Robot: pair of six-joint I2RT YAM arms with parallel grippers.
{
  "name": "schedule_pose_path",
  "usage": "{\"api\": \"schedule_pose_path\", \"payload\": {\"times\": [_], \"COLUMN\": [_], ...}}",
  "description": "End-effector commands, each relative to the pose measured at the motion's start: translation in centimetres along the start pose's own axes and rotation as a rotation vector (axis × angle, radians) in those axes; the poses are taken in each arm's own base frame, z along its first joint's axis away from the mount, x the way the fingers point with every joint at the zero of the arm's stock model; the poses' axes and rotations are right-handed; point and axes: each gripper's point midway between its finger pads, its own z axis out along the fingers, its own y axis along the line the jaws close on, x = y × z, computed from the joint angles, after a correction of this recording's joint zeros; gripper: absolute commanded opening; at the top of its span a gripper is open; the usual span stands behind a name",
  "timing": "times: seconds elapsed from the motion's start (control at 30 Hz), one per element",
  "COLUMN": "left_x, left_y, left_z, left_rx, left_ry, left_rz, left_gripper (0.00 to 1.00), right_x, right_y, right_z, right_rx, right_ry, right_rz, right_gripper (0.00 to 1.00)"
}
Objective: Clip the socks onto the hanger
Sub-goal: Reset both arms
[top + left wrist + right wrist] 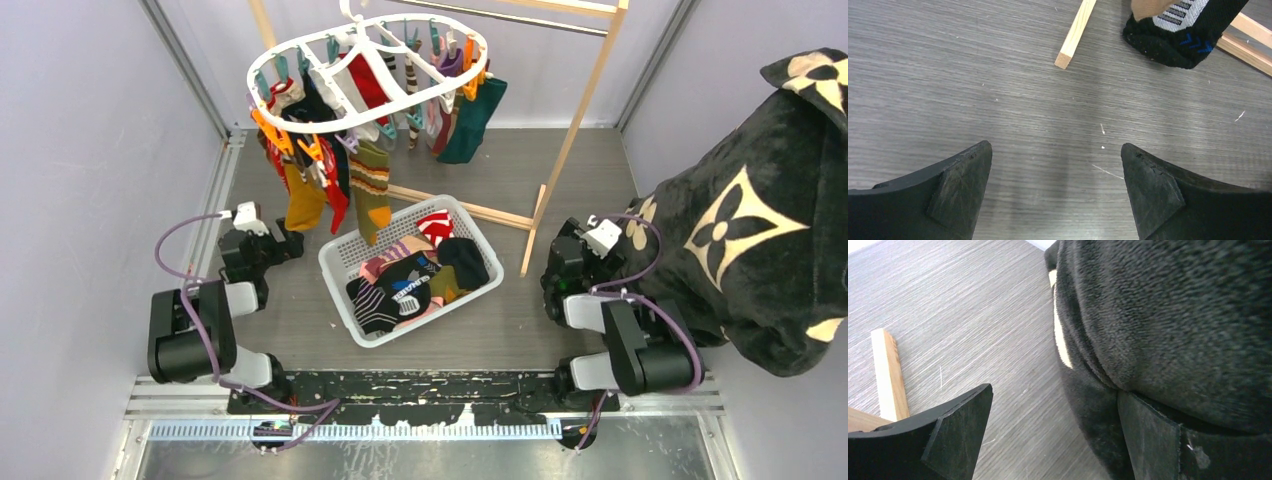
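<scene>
White basket (pixel 338 298), black blanket (pixel 760 230), wooden rack (pixel 585 100)

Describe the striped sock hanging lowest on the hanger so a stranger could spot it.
Find the big white oval hanger at the back, above the white mesh basket. On its near edge, the striped sock hangs over the basket's far-left rim. It alone is olive with brown and cream bands; the mustard sock to its left is plain.

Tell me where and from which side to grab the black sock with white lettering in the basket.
Probably pinch the black lettered sock near its middle, coming straight down from above. It lies topmost in the basket, uncovered, and the basket's walls block a sideways approach.
</scene>
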Motion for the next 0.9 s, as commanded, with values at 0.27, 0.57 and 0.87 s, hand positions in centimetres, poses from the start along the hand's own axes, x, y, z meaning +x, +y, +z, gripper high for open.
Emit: {"api": "schedule_pose_path", "payload": {"times": [0.27, 0.57, 0.87], "left_x": [-2.2, -1.4, -1.4], "left_y": [-3.6, -4.1, -4.1], "left_z": [1.5, 2.8, 2.8], "left_rx": [0.03, 0.033, 0.034], "left_ry": [-0.237, -0.127, -0.124], "left_rz": [0.241, 0.263, 0.263], "left_gripper": [1.0, 1.0, 1.0], "right_x": [1.2, 1.7, 1.9], "right_y": [7.5, 7.8, 7.8], "right_z": [0.6, 2.4, 2.4], "right_rx": [-0.394, -0.38, -0.38], "right_ry": [-0.034, 0.071, 0.076], "right_rz": [-0.02, -0.021, -0.026], "right_gripper": [1.0, 1.0, 1.0]}}
